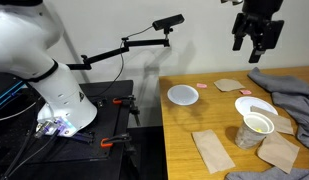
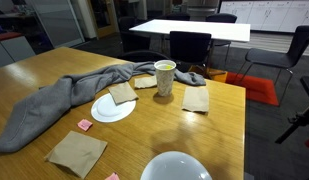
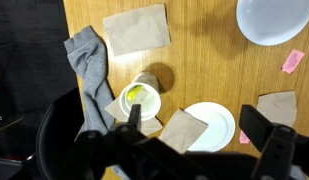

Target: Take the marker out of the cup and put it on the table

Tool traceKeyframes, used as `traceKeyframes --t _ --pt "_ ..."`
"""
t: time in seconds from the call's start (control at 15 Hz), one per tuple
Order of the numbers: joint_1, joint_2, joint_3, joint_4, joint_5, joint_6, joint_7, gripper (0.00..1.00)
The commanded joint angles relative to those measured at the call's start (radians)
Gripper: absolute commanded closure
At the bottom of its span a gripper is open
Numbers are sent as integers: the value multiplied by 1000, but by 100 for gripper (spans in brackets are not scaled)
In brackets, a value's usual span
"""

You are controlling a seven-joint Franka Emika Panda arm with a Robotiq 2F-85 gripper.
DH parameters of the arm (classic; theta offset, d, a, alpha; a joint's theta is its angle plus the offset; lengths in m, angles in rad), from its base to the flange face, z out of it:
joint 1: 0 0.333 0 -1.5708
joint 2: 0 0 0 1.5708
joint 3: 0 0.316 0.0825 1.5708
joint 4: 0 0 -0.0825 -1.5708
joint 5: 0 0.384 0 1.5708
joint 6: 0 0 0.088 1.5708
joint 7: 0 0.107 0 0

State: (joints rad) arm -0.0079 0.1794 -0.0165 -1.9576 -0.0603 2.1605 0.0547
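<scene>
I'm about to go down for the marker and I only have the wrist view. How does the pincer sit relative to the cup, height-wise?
Observer: In an exterior view the pincer hangs well above the cup, clear of everything on the table.
Operator: It's dark and blurred on my screen. Is it open?
Observer: Yes. From the side it stands open, with nothing held in it.
Operator: Does anything poke up above the rim?
Observer: In an exterior view the marker shows only as yellow at the rim. Nothing rises clearly above it.
</scene>
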Motion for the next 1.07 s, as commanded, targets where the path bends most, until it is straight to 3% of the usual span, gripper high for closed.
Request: traceKeyframes --t 0.0,0.33,0.6,1.0 --pt "4 11 -1 10 0 -1 11 0" --pt "7 24 0 26 0 -1 14 0" --pt "47 55 -22 12 -84 129 297 0" --pt "137 96 -89 -8 -307 271 768 0"
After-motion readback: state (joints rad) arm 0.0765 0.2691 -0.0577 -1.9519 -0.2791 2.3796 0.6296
